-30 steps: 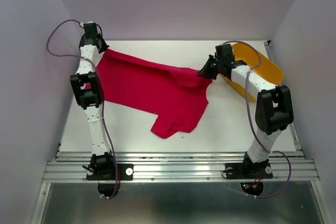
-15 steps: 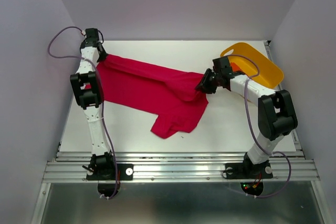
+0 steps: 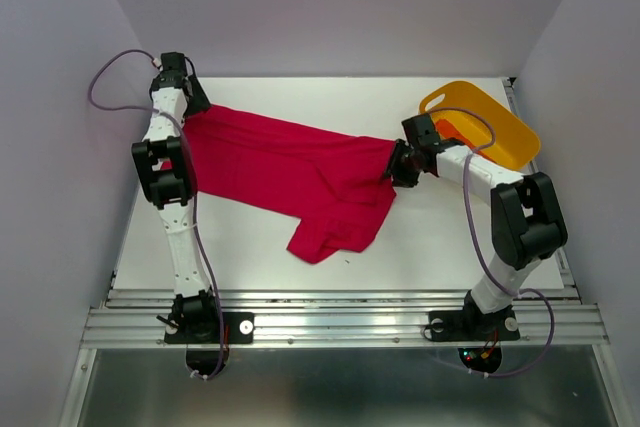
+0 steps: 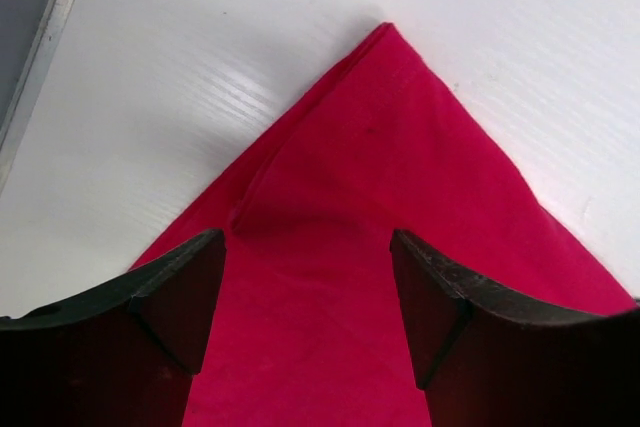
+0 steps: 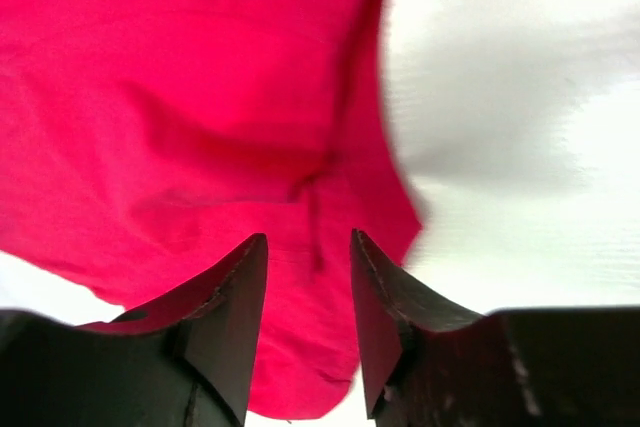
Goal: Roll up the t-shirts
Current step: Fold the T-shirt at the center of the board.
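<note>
Starting at the near edge of the table (image 3: 460, 237), where both arm bases are bolted, it's bare white surface up to the crimson t-shirt (image 3: 300, 167). The shirt lies spread flat across the middle, slanting from far left to mid right, with one flap reaching down nearest to us. Moving up the right side, the right gripper (image 3: 398, 164) sits low at the shirt's right edge. Its wrist camera shows the jaws a narrow gap apart, with red cloth puckered just beyond the tips and nothing pinched between them. Just behind that arm is the yellow basket (image 3: 510, 137) at the far right, with a glimpse of an orange bundle (image 3: 453, 130) inside. Over at the far left, the left gripper (image 3: 190, 99) hangs above the shirt's far corner. Its jaws are wide apart, and the pointed corner lies flat on the table beyond them.
</note>
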You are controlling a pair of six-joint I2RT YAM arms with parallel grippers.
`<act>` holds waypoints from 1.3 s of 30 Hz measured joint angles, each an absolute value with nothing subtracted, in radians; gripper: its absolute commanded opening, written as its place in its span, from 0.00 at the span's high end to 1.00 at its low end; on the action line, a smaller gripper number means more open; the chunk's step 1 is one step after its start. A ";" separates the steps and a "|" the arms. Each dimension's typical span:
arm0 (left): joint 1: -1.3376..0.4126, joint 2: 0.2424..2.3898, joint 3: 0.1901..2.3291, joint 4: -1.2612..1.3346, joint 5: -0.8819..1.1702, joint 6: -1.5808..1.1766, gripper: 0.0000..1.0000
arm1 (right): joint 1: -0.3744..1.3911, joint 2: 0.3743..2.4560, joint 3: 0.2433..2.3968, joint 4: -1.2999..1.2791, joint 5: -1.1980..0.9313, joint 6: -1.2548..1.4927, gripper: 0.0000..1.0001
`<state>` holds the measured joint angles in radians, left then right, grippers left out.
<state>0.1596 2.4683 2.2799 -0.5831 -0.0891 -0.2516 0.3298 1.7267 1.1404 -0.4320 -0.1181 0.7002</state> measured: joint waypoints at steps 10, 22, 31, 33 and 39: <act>0.052 2.408 2.262 -0.567 -0.056 -0.255 0.24 | 0.570 1.855 1.387 -0.472 0.007 0.566 0.52; 0.022 2.387 2.184 -0.567 -0.035 -0.266 0.25 | 0.657 2.028 1.519 -0.537 0.056 0.458 0.58; 0.030 2.331 2.170 -0.565 -0.035 -0.268 0.25 | 0.656 2.064 1.520 -0.544 0.084 0.446 0.99; 0.028 2.324 2.168 -0.566 -0.036 -0.268 0.25 | 0.656 2.060 1.520 -0.545 0.084 0.443 0.99; 0.028 2.313 2.168 -0.566 -0.041 -0.266 0.25 | 0.656 2.000 1.519 -0.565 0.051 0.437 0.99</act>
<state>0.0280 2.3135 2.1677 -0.5655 -0.0406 -0.2665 0.6563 2.0003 1.5192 -0.5648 0.0509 0.4366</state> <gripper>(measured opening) 0.752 0.022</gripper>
